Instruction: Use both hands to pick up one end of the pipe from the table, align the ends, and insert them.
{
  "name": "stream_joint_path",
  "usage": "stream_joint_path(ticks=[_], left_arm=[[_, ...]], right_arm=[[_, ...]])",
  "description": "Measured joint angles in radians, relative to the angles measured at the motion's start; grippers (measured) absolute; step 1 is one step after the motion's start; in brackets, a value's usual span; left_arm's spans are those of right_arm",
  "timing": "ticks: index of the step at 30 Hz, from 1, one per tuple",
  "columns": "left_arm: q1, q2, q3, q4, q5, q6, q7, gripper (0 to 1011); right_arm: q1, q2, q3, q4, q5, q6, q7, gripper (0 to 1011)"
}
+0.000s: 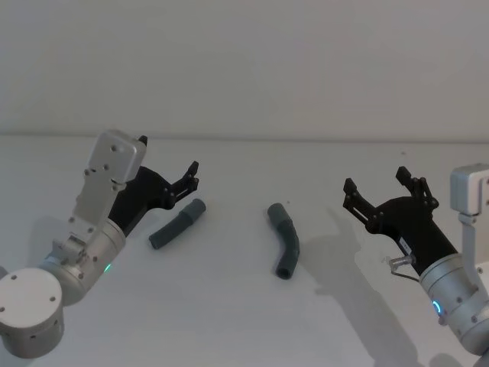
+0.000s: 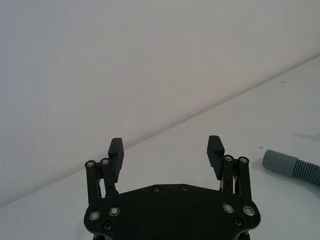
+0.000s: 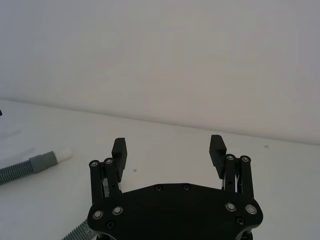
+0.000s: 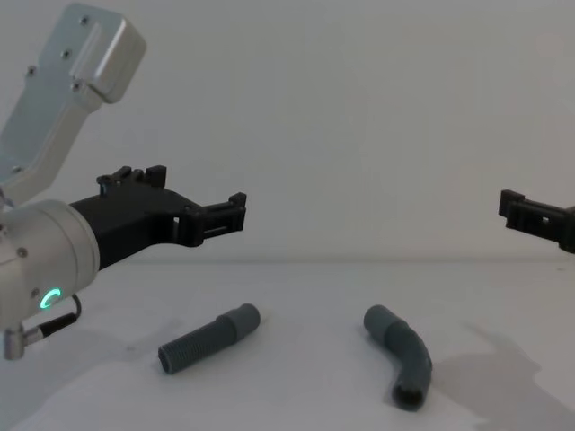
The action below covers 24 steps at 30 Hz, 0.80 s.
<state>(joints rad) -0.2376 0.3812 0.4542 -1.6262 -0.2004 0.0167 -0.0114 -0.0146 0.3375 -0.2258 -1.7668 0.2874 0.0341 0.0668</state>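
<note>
The straight dark grey ribbed hose piece (image 1: 178, 224) is lying on the matte white surface (image 1: 229, 329). Its smooth cuff is pointing roughly towards the bent, elbow-shaped grey hose piece (image 1: 284, 243), which is resting a little apart to its right with its open socket facing the robot's body.

Your black plastic left gripper (image 2: 165, 146) is hovering above and just behind the straight piece's cuff, jaws spread wide and holding nothing. The black right gripper (image 1: 376, 180) is hanging well to the right of the elbow, likewise spread and empty.

You are risking a roll or skid if one jaw touches a round ribbed body before the other. If you are clamping on a cuff, you are probably leaving too little end free for mating. The socket is facing away from the straight piece, so you are likely needing to turn the elbow.

A plain pale wall (image 1: 244, 61) is rising behind the surface, and both approaches are looking unobstructed.
</note>
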Motion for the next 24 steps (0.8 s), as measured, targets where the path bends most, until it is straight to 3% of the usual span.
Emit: stream_joint_path(ticks=[11, 24], left_arm=[[-0.014, -0.001, 0.000, -0.014, -0.022, 0.086, -0.032, 1001], [-0.036, 0.025, -0.005, -0.058, -0.081, 0.287, -0.113, 1001]], right_arm=[[0.000, 0.000, 0.000, 0.000, 0.000, 0.000, 0.000, 1000], [0.000, 0.000, 0.000, 0.000, 0.000, 0.000, 0.000, 1000]])
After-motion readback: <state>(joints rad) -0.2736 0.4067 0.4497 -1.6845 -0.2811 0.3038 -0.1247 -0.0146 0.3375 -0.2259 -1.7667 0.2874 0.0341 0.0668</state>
